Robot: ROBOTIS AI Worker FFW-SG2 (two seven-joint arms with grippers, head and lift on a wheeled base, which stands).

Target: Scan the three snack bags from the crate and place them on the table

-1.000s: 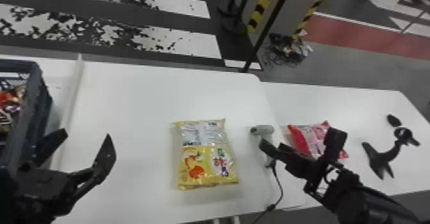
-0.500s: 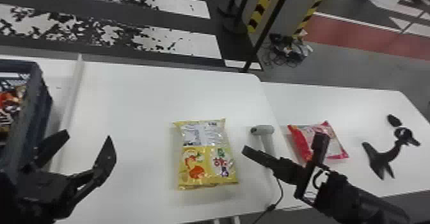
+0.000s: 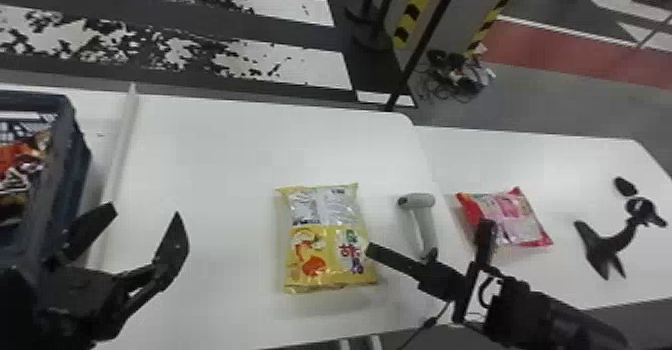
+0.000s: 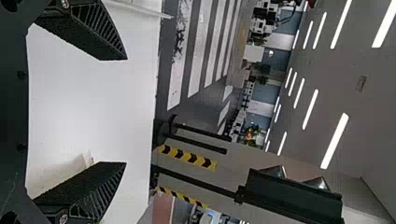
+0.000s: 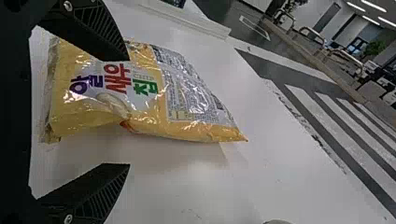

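Note:
A yellow snack bag (image 3: pixel 327 246) lies flat on the table, right of my left gripper (image 3: pixel 145 211), which is open and holds nothing. My right gripper (image 3: pixel 428 235) is also open, one finger at the bag's right edge, the other before the red-pink snack bag (image 3: pixel 515 219). Whether that finger touches the yellow bag, I cannot tell. The grey scanner (image 3: pixel 419 202) is between the two bags, its handle end partly behind the right gripper. In the right wrist view, the yellow bag (image 5: pixel 187 100) appears beyond one finger of the gripper (image 5: pixel 129 112). The left wrist view looks out past bare tabletop across the room.
At the far left, a dark blue crate (image 3: pixel 75 159) holds several packages. A white raised strip (image 3: pixel 120 149) runs beside it. A black stand (image 3: pixel 607 246) is at the right of the table (image 3: pixel 240 149). The scanner's cable (image 3: pixel 425 326) trails off the front edge.
My right gripper has moved left, from near the scanner to the yellow bag's right edge. The left arm, the bags and the scanner have kept their places.

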